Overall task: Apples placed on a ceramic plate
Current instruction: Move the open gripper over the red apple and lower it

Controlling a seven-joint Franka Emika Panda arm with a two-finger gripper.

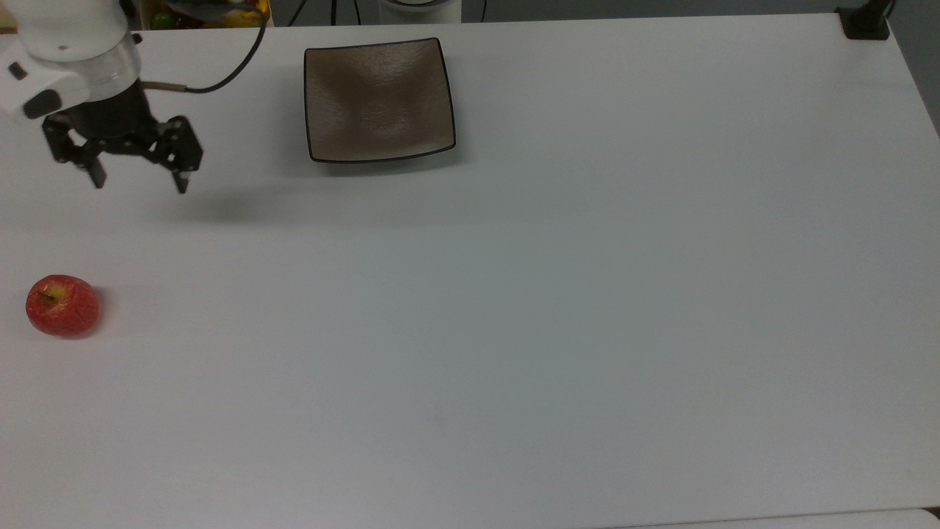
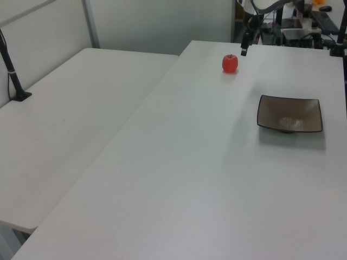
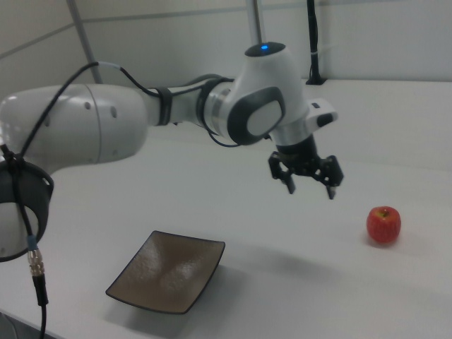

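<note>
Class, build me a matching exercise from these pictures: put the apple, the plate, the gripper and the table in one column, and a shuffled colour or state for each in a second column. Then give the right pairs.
Column one:
1. apple
2. ceramic plate
3. gripper
4. table

Column two:
A. white, bearing the other things
B. red, resting on the table away from the plate
C. black, fingers open, holding nothing
D. taupe-brown, square, nothing on it

Pairs: 1-B, 2-D, 3-C, 4-A
</note>
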